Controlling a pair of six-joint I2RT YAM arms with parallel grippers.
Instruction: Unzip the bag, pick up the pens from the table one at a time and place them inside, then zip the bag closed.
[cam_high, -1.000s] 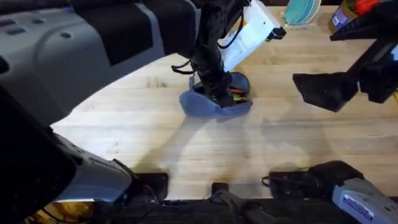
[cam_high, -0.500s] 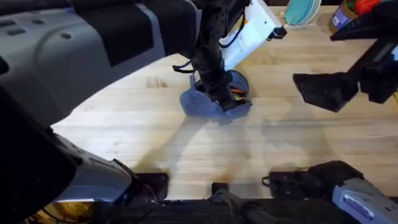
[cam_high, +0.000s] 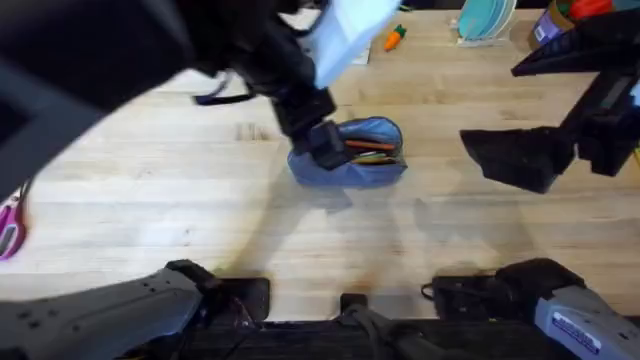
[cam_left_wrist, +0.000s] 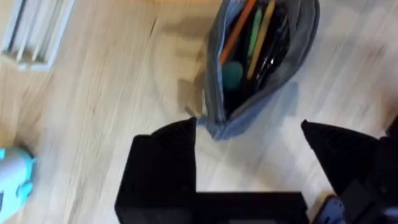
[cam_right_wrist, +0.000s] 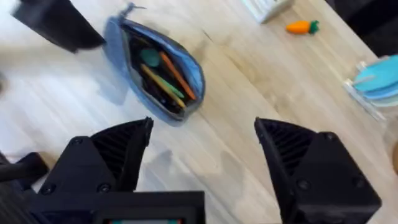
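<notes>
While the oblong blue-grey fabric pouch (cam_high: 350, 152) lay unzipped mid-table, orange and green pens (cam_right_wrist: 165, 76) inside, my left gripper (cam_left_wrist: 249, 140) hovered beside it, wide open, empty; my right gripper (cam_right_wrist: 202, 140) likewise.

Evenly lit light wooden planks

Your overhead cam sat above the arm bases, looking down and forward across the table (cam_high: 180, 210). Both wrist cams pointed down from much closer, and all three caught the open bag (cam_high: 350, 155) (cam_left_wrist: 258, 62) (cam_right_wrist: 158, 71), mid-frame overhead and higher up in both wrist frames.
</notes>
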